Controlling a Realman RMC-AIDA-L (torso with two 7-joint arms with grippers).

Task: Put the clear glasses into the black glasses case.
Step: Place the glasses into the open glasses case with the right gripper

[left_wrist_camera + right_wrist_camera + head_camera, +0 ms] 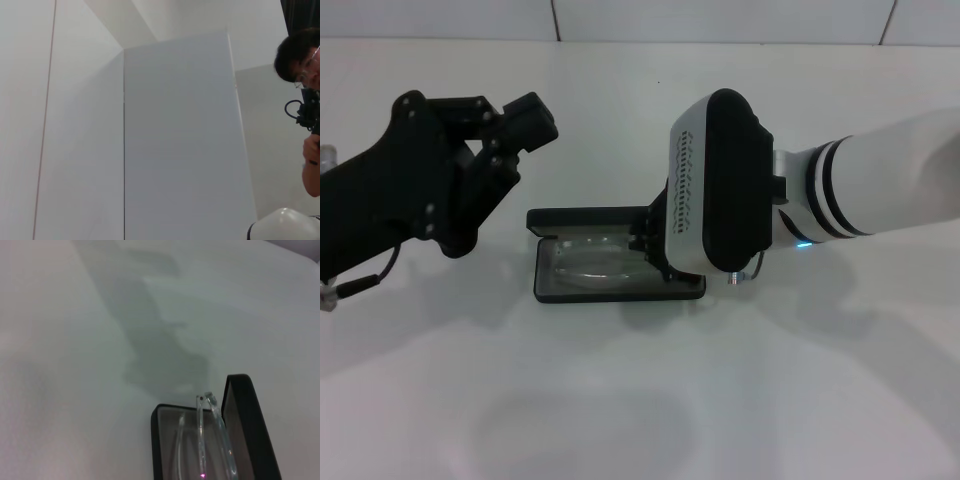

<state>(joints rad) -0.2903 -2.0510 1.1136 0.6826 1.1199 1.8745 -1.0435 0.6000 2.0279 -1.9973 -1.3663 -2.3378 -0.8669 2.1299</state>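
The black glasses case [588, 217] lies open at the table's middle, its lid tipped back on the far side. My right gripper holds the clear glasses [595, 262] over the grey-lined tray. My right gripper [655, 245] hangs over the case's right end, mostly hidden under its white and black wrist housing. In the right wrist view the black glasses case [246, 430] and the clear glasses [200, 435] fill the lower part, with the frame's thin end poking just above the rim. My left gripper [525, 122] is raised off the table to the left of the case, shut and empty.
The white table [640, 400] spreads around the case, with a white wall behind it. The left wrist view shows white wall panels [175, 140], a person [305, 75] at the edge and part of my right arm.
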